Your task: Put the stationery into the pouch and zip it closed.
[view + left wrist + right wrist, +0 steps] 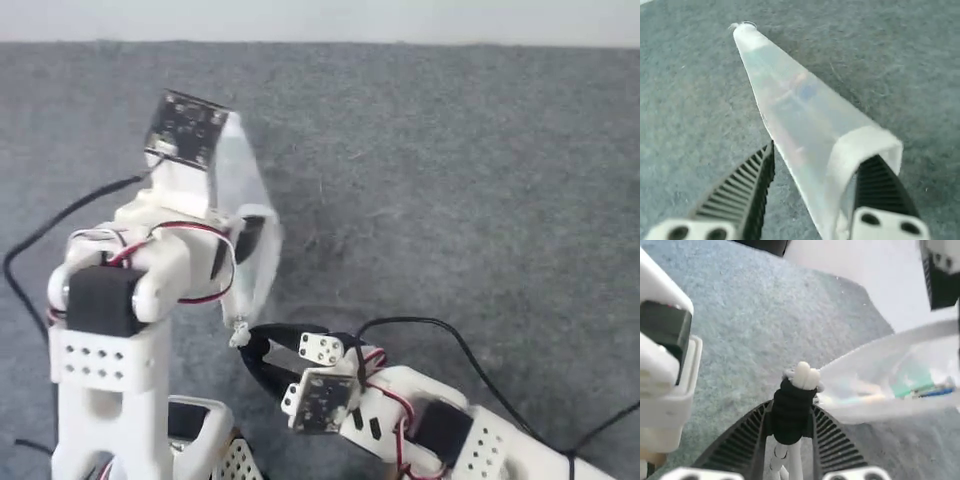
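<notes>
The left tool (812, 200) has one finger inside the clear pouch (800, 105) over the grey desk (450, 150); the right tool (790, 425) pinches its near-end zip pull (801, 376)

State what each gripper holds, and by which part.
The left gripper holds nothing, one finger inside the pouch's open end; the right gripper pinches its zip pull at the other end.

Robotics test bench, of the kind found in a laboratory or a maker's workroom. The work surface is a flat grey felt-like mat (480, 150) ending at a plain pale wall (320, 18). On it stand two white plastic jointed robot arms (110, 340) with exposed screw holes, bare red servo wires (200, 232) and loose black cables (60, 225). Whether home or institution cannot be told.
</notes>
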Action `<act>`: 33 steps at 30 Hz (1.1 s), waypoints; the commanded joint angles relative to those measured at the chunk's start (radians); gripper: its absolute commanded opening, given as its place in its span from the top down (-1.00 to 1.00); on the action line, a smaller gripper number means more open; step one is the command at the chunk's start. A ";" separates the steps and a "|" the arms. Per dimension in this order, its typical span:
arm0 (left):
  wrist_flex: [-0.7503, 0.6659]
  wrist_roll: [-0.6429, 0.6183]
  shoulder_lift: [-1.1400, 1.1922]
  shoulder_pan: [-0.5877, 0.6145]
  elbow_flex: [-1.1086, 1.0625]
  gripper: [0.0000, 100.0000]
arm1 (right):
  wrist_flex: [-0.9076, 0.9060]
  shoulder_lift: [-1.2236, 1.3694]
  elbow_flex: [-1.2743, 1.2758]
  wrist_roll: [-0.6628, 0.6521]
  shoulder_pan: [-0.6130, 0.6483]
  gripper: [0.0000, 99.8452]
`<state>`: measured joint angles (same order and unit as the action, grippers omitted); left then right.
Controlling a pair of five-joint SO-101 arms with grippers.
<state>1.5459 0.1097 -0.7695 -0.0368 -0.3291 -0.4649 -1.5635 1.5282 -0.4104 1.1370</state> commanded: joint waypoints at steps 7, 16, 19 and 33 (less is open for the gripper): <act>0.072 0.032 -0.044 -0.123 0.124 0.52 | -0.004 -0.211 0.014 -0.008 -0.008 0.99; 0.212 0.028 -0.051 -0.115 0.306 0.52 | 0.005 -0.234 -0.005 -0.008 -0.096 0.99; 0.212 0.031 -0.087 -0.089 0.305 0.52 | 0.005 -0.234 -0.020 -0.008 -0.117 0.99; 0.206 0.132 -0.387 -0.089 0.127 0.52 | 0.005 -0.234 -0.124 -0.011 -0.340 0.99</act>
<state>1.7223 0.2171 -1.0886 -0.1197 -0.1680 -0.4649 -1.7737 1.4730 -0.4120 0.8439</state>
